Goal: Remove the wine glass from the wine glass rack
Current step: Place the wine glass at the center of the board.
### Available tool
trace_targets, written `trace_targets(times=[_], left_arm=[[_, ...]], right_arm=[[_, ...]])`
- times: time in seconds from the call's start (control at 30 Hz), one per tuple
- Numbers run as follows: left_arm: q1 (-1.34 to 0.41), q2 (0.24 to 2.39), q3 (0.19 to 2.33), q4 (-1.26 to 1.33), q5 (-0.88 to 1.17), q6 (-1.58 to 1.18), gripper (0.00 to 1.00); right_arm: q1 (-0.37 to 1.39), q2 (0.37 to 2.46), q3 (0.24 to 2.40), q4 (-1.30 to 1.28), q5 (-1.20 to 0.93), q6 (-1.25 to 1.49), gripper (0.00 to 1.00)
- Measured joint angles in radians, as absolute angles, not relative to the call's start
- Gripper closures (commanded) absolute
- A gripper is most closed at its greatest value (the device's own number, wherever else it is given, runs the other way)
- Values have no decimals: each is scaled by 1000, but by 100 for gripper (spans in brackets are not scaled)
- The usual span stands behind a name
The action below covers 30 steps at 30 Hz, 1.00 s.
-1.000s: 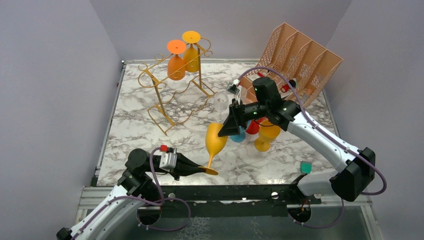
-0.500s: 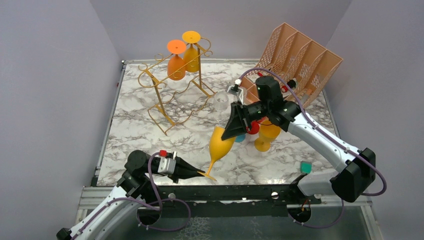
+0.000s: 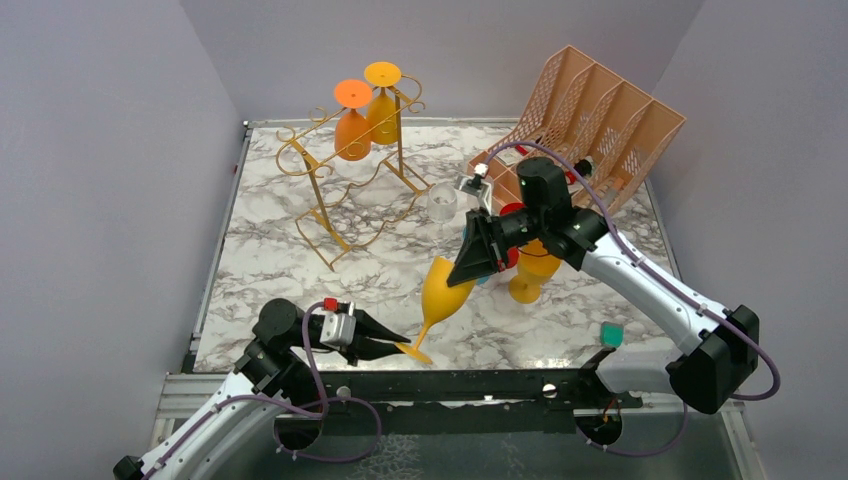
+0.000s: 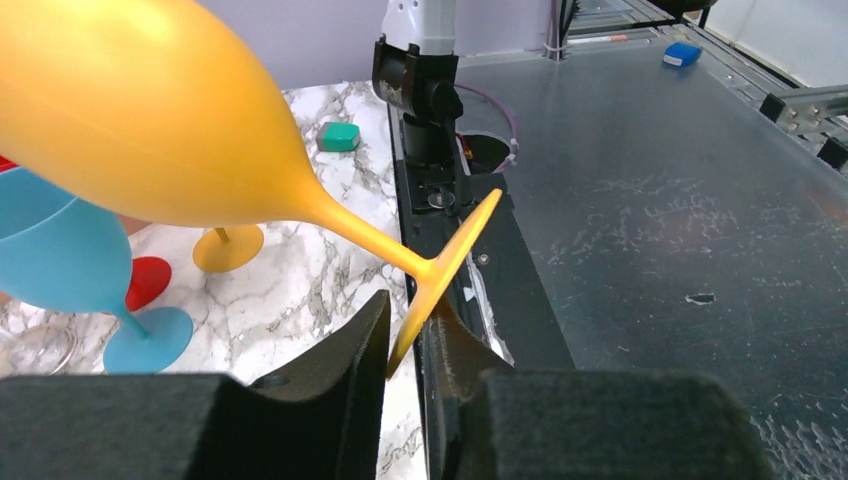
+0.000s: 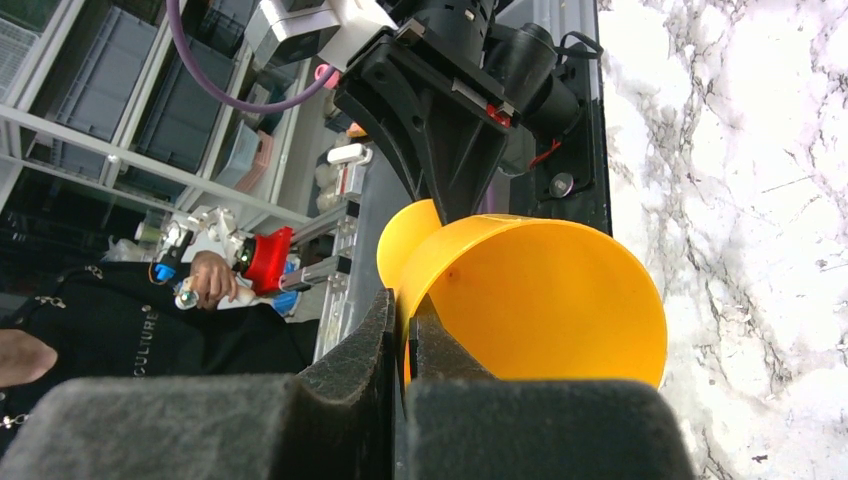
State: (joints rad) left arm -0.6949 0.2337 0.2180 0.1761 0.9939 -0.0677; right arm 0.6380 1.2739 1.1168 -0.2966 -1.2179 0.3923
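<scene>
The gold wire wine glass rack [image 3: 345, 185] stands at the back left with an orange glass [image 3: 352, 130] and a yellow glass [image 3: 382, 110] hanging upside down on it. A third yellow wine glass [image 3: 443, 290] hangs tilted in the air over the table's front, off the rack. My right gripper [image 3: 464, 274] is shut on the wall of its bowl [image 5: 540, 300] at the rim, one finger inside and one outside [image 5: 405, 310]. My left gripper [image 3: 398, 347] has its jaws slightly apart around the glass's foot [image 4: 445, 265], with a small gap showing [image 4: 412, 315].
A peach lattice file organizer [image 3: 600, 120] stands at the back right. Under the right arm are a clear glass [image 3: 441, 203], a red glass [image 3: 508, 255], a blue glass [image 4: 60, 270] and an orange-yellow glass [image 3: 530, 272]. A teal block [image 3: 611, 333] lies near the right base.
My right gripper has closed on the yellow glass's rim. My left jaws have loosened around its foot. The glass has shifted slightly right and toward the front.
</scene>
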Motion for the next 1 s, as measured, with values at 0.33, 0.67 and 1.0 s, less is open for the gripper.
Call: trace_targets(times=[0.33, 0.67, 1.0], left_arm=[[-693, 236, 215, 126, 939, -81, 57], [-693, 228, 215, 130, 878, -89, 33], [-693, 151, 215, 125, 793, -92, 21]], right_arm=[[640, 1254, 1088, -299, -1187, 384, 99], [643, 1206, 1068, -326, -1062, 349, 99], [647, 1143, 1021, -399, -921, 320, 99]])
